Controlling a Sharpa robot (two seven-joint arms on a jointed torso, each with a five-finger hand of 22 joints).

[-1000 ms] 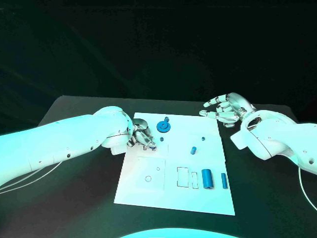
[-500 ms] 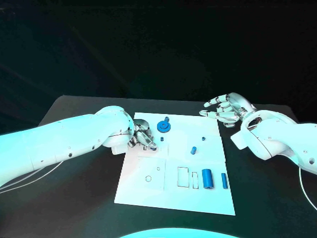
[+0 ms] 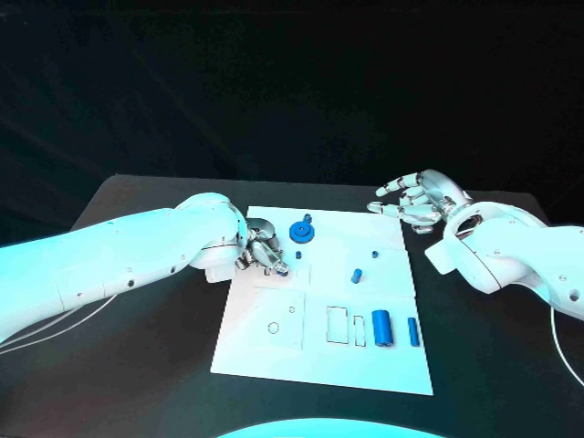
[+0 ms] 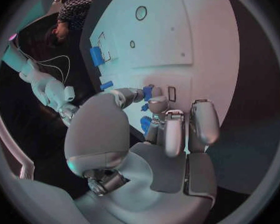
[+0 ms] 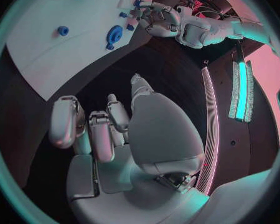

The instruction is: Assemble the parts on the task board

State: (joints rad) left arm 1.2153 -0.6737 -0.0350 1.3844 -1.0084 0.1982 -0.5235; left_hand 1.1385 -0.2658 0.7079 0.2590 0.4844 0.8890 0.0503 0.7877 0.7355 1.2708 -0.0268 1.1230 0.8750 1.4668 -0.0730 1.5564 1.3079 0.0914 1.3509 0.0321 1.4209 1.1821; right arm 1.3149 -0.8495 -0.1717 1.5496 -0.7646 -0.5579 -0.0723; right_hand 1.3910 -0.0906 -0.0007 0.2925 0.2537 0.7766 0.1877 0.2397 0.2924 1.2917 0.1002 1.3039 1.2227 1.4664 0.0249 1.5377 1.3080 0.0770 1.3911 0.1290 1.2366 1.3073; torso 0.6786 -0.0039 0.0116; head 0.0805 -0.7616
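Head view: the white rectangular task board (image 3: 321, 301) lies in the middle of the black table (image 3: 148, 365). The left hand (image 3: 264, 248) sits over the board's far left corner, fingers curled down around something small; what it grips cannot be told here. Just beyond its fingertips stands the round blue gear-like disc (image 3: 301, 233). A short blue peg (image 3: 355, 276) lies further toward the right arm, and 2 blue cylinders (image 3: 381, 328) lie on their sides nearer the robot. The right hand (image 3: 417, 203) hovers off the board's far right corner, fingers spread, holding nothing. The left hand is plainly nearer the disc.

Left wrist view: the left hand's fingertips (image 4: 154, 103) close on a small blue part (image 4: 147, 92), pinched just above the board, with a small rectangular outline (image 4: 172, 93) beside it.

Right wrist view: the right hand's fingers (image 5: 90, 129) hang loose over bare table, well apart from the disc (image 5: 114, 35).

No writing or brand is readable.
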